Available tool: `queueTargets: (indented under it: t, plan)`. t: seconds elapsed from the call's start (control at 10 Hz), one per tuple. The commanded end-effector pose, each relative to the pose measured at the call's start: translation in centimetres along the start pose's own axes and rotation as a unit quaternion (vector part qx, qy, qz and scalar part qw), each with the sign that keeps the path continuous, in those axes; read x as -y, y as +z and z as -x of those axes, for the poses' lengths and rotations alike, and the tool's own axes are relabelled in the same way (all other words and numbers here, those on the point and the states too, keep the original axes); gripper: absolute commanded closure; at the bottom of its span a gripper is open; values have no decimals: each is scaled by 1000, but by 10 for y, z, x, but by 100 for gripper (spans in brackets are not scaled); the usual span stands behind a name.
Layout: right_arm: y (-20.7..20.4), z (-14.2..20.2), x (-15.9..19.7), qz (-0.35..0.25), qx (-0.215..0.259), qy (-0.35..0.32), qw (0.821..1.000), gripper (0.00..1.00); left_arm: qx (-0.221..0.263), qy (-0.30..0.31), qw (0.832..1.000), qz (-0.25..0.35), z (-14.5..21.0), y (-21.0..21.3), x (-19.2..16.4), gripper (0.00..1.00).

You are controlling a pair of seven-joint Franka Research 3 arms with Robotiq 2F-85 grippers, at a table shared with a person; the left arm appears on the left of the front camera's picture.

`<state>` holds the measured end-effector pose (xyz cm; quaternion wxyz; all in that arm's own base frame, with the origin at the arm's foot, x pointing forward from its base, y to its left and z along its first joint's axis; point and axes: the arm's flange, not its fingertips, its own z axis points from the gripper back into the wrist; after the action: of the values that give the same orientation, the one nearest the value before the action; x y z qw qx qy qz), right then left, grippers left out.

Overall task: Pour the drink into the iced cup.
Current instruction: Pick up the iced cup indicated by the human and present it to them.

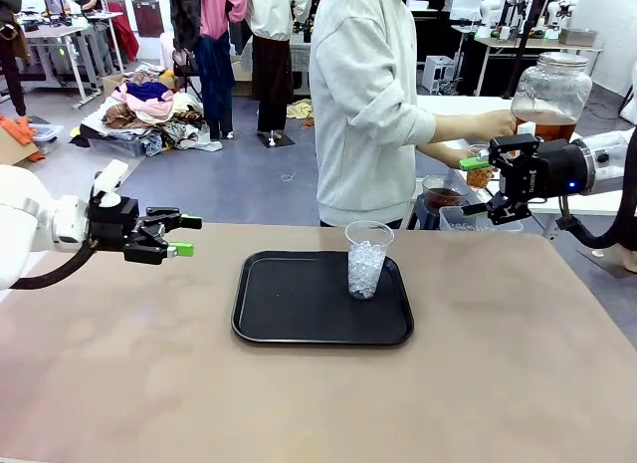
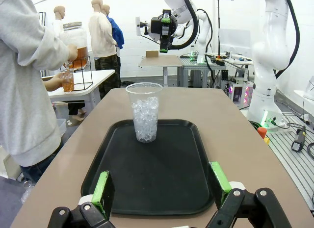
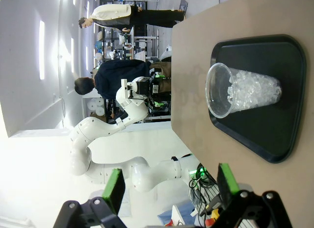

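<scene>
The tan bench [image 1: 119, 383] carries one black tray [image 1: 289, 309], lying flat near the middle of the bench's far edge.

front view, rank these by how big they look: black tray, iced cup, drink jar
1. black tray
2. drink jar, even though it stands farther from the camera
3. iced cup

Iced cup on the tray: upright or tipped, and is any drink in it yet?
The cup stands upright on the black tray, mouth up; ice cubes only, no liquid visible.
</scene>
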<state>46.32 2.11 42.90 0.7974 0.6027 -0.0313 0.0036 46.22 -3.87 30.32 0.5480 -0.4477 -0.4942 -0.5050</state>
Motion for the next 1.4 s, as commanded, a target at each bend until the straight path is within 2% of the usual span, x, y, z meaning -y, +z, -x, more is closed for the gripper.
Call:
queueTargets:
  t: [0.0, 1.3]
  plan:
    - [0, 0, -1, -2, 0, 1, 1000, 0, 3, 0, 1000, -1, -2, -1, -1, 0]
    - [0, 0, -1, -2, 0, 1, 1000, 0, 3, 0, 1000, -1, -2, -1, -1, 0]
